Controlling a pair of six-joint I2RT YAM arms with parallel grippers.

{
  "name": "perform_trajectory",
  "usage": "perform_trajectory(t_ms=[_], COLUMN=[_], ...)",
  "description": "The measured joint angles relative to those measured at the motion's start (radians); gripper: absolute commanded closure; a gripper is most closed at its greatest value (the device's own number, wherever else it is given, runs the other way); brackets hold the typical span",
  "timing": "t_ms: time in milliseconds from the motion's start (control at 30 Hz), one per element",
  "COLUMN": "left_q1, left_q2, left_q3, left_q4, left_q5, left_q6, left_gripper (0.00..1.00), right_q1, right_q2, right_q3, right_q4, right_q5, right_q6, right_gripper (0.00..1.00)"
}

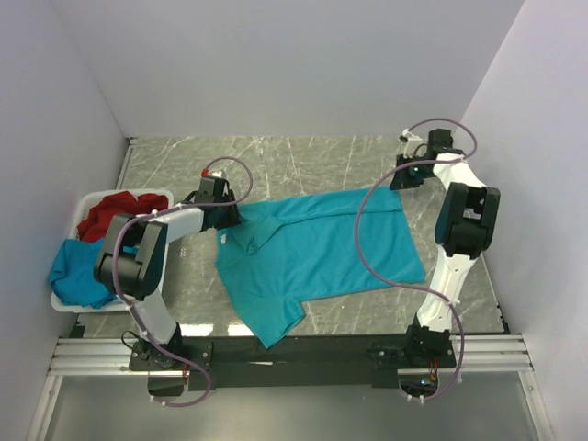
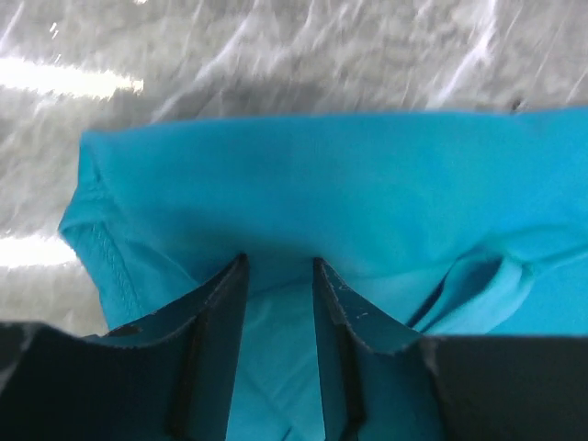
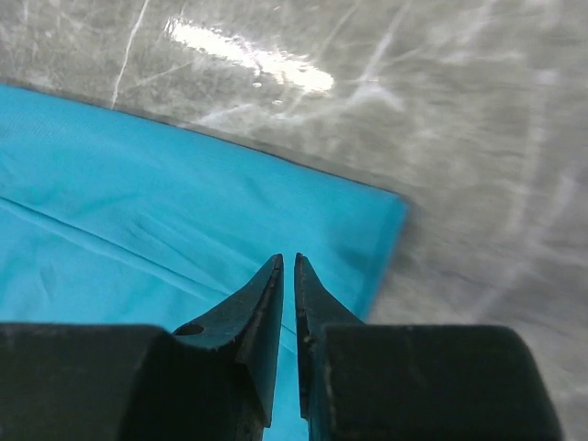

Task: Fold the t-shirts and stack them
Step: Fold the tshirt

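Top external: basket (image 1: 138,192) holds red t-shirt (image 1: 115,211), blue t-shirt (image 1: 78,271).

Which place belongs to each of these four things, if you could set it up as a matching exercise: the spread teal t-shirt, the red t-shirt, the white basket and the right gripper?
Things:
1. teal t-shirt
2. red t-shirt
3. white basket
4. right gripper

Places:
A. at the left edge of the marble table
B. over the spread shirt, near one of its corners
C. inside the basket, at its far end
D. spread flat mid-table

Pairs: 1-D, 2-C, 3-A, 4-B
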Motion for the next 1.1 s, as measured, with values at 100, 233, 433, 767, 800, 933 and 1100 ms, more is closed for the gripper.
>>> perform_trajectory(t_ms=[100, 233, 433, 767, 800, 933, 1100], left_q1=[0.009, 0.022, 0.043, 0.082, 0.088, 0.108, 0.121], left_q2=[0.035, 0.064, 0.114, 0.28, 0.301, 0.37, 0.378], left_q3=[0.038, 0.067, 0.128, 0.375, 0.408, 0.518, 0.587], left_q4=[0.004, 0.007, -0.005, -0.087, -0.096, -0.125, -0.159], left_q5=[0.011, 0.011, 0.009, 0.013, 0.014, 0.042, 0.095], left_q6=[-0.008, -0.012, -0.03, -0.032, -0.031, -0.008, 0.063], left_gripper=[0.58, 0.57, 0.56, 0.54, 0.53, 0.47, 0.46], right_q1=[0.043, 0.081, 0.095, 0.231, 0.245, 0.275, 0.259], right_q2=[0.045, 0.122, 0.228, 0.418, 0.434, 0.426, 0.291], right_q3=[0.037, 0.134, 0.298, 0.655, 0.685, 0.661, 0.453], right_q4=[-0.035, -0.082, -0.194, -0.295, -0.292, -0.225, -0.135], right_q5=[0.054, 0.13, 0.277, 0.593, 0.616, 0.658, 0.625], right_q6=[0.034, 0.072, 0.098, 0.082, 0.08, 0.067, 0.058], right_gripper=[0.84, 0.86, 0.87, 0.88, 0.88, 0.82, 0.8])
